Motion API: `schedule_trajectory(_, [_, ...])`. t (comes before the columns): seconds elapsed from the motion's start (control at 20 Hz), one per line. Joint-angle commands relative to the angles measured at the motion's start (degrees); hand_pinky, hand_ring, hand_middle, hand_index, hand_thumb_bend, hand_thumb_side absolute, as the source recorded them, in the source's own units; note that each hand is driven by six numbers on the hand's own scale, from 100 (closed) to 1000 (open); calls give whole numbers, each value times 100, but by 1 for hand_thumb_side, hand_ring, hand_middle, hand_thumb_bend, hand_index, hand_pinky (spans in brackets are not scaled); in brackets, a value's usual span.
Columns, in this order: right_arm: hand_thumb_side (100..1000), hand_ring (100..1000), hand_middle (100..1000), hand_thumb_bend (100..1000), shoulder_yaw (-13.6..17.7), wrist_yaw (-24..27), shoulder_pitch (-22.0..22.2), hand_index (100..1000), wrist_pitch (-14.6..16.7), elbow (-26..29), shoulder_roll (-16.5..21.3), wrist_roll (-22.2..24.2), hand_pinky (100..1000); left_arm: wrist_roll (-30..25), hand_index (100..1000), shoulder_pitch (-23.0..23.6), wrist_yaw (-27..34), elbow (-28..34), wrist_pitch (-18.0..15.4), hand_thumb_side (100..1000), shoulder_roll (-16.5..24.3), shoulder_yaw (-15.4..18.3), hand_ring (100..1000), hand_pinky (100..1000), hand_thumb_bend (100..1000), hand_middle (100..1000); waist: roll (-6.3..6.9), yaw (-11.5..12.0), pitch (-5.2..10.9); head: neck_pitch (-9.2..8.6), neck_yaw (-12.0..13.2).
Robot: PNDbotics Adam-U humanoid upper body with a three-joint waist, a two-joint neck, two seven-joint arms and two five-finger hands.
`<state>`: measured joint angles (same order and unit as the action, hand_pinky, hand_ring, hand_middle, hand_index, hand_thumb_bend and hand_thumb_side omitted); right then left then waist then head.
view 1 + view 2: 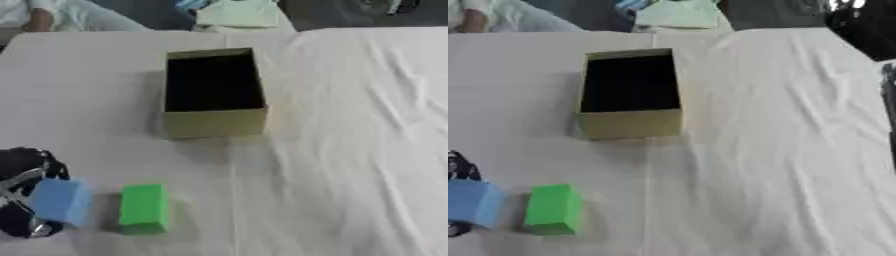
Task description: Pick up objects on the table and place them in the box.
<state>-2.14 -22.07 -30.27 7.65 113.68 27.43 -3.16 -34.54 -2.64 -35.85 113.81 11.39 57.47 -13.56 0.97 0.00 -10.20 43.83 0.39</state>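
the left hand (24,192) sits at the lower left of the white-clothed tabletop (350,150), its fingers (17,179) curled round a blue block (59,201) and pinching it. a green block (143,208) stands just beside the blue one, to its right, apart from it. the open olive cardboard box (214,121) rests well beyond them near the tabletop's middle, its inside dark. the right hand shows only in part, at the right edge of the right eye view.
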Motion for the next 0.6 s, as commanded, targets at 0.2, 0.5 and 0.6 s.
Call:
schedule_trajectory(0.2, [722, 730, 528, 100, 34, 4, -80, 817, -1, 91, 98, 9, 825, 329, 634, -591, 68, 79, -226, 100, 298, 451, 375, 341, 350, 423, 26, 24, 108, 29, -44])
schedule_trajectory(0.5, [721, 732, 529, 100, 10, 20, -117, 817, 22, 91, 101, 51, 825, 316, 629, -1662, 228, 79, -166, 100, 90, 528, 338, 297, 272, 401, 45, 1, 144, 29, -13])
schedule_trajectory(0.6, [721, 732, 529, 100, 0, 30, -128, 817, 28, 91, 98, 67, 826, 241, 628, -2134, 271, 79, -66, 100, -130, 510, 331, 288, 256, 396, 45, -27, 148, 29, 1])
